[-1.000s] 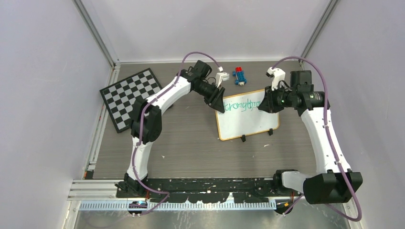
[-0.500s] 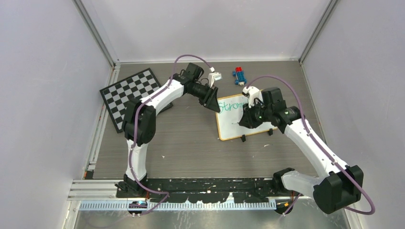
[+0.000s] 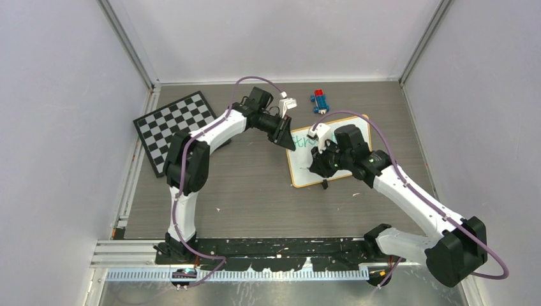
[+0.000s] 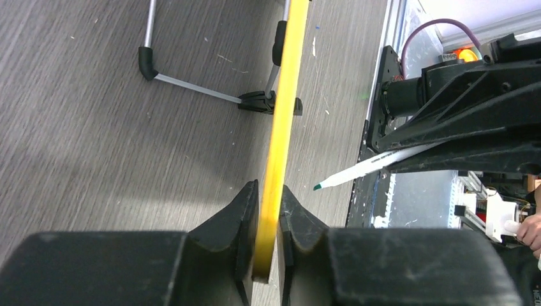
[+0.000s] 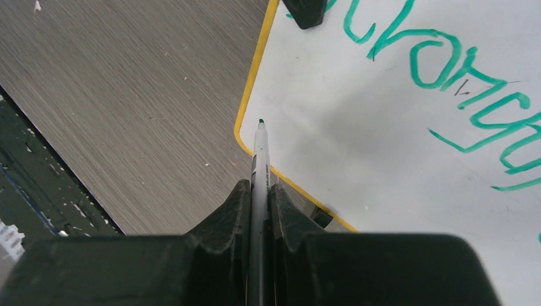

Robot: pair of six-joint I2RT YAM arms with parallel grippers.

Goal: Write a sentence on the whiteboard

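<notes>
The whiteboard [image 3: 305, 173] stands tilted on its wire stand at the middle of the table. The sentence [image 3: 301, 141] is green handwriting along its top; only the start shows past my right arm, and it shows larger in the right wrist view [image 5: 446, 70]. My left gripper [image 3: 290, 141] is shut on the board's upper left corner, with the yellow frame edge [image 4: 281, 127] between its fingers [image 4: 268, 186]. My right gripper [image 3: 317, 164] is shut on a white marker [image 5: 258, 166]. The marker's green tip hovers over bare white near the board's left edge, below the writing.
A black-and-white checkerboard [image 3: 175, 131] lies at the far left. A small blue and red block piece [image 3: 321, 102] sits behind the board. A black clip [image 3: 325, 184] sticks out at the board's near edge. Walls close in the table on three sides.
My right arm swung the marker from the board's right end to its left side, below the writing. My left gripper's jaws narrowed onto the board's corner.
</notes>
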